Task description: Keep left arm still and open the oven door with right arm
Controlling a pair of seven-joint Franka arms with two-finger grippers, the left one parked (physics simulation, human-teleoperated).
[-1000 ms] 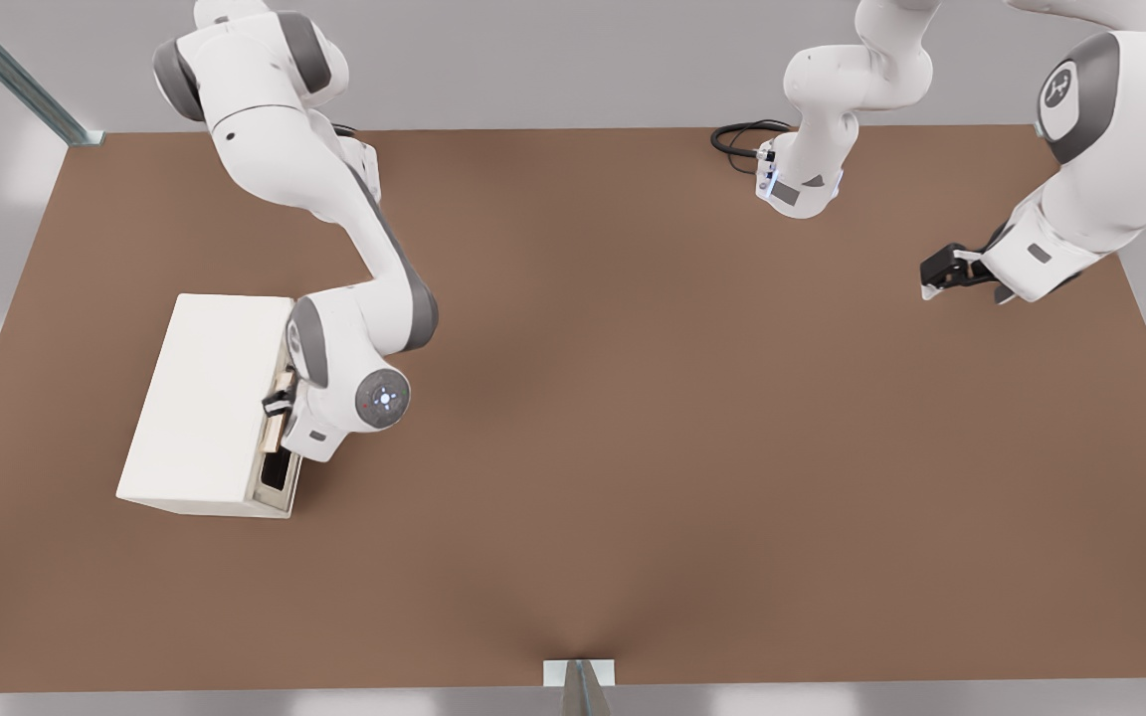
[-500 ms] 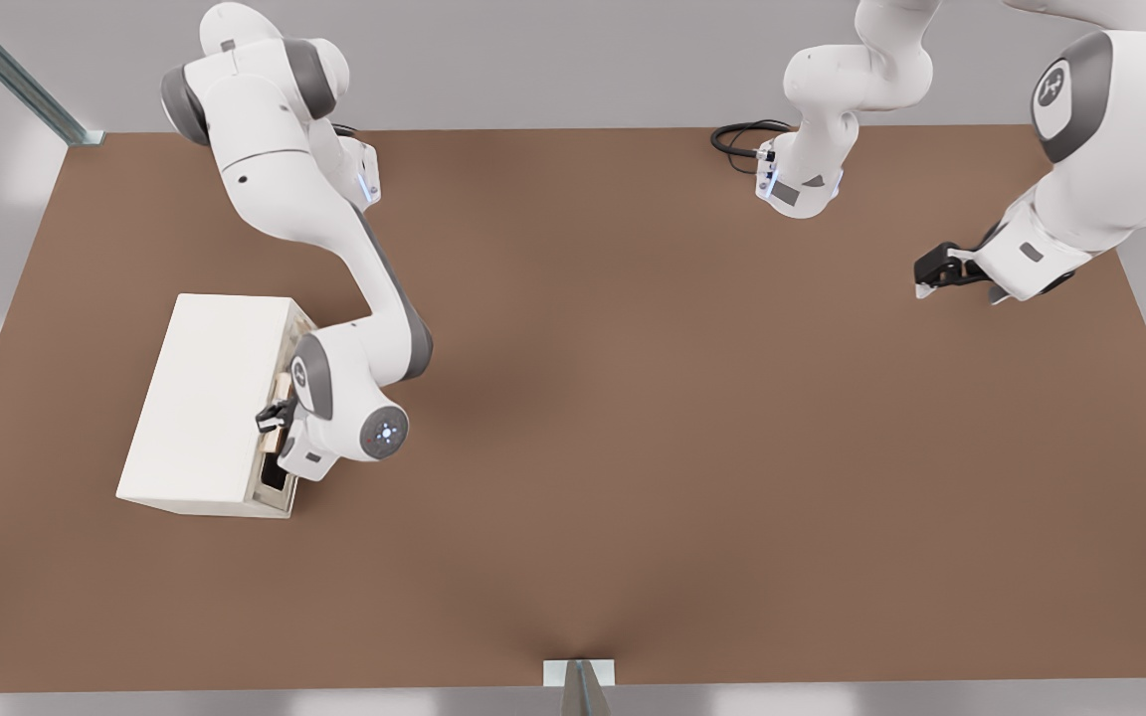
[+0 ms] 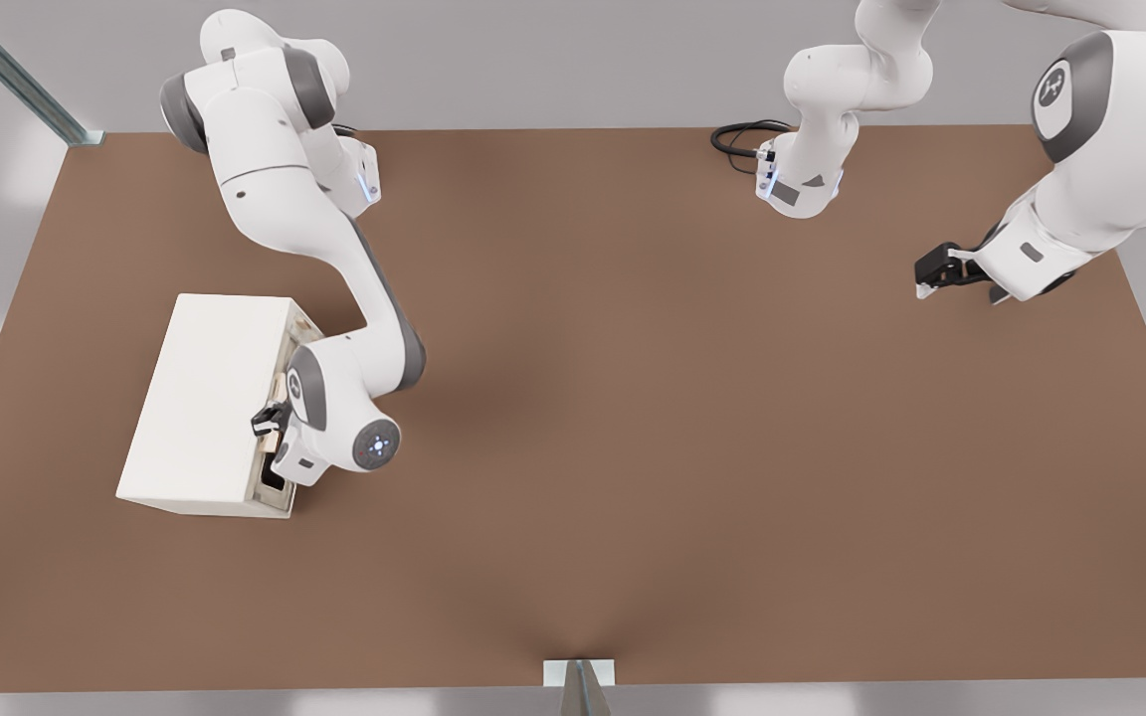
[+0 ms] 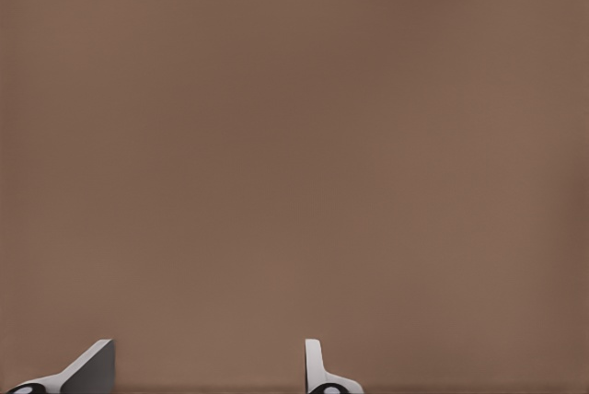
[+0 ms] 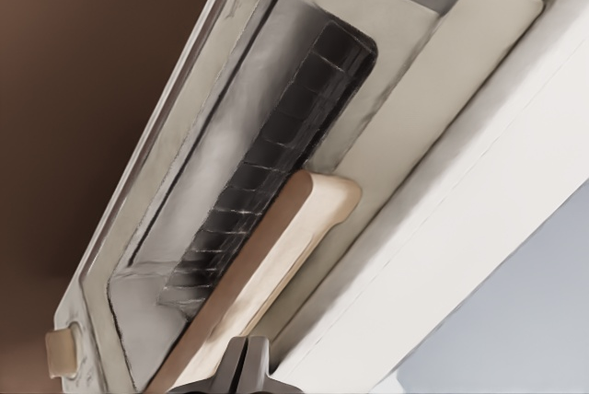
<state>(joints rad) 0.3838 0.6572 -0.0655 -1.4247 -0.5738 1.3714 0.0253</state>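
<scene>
Gripper (image 3: pixel 269 419) at oven door (image 5: pixel 276 127) – fingers largely hidden behind wrist. Wrist view cuts handle (image 5: pixel 267 274) at frame edge – grasp point unseen. Door gap unclear.

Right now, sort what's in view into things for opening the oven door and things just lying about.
For the job: oven door, its handle, right arm's gripper at the handle.
Lying about: black cable at the table's far edge, metal bracket at its near edge.

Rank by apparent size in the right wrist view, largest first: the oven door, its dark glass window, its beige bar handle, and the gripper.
1. oven door
2. dark glass window
3. beige bar handle, which sits nearer the camera, so the window-handle order is unsure
4. gripper, only its tips show, at the handle's end
</scene>
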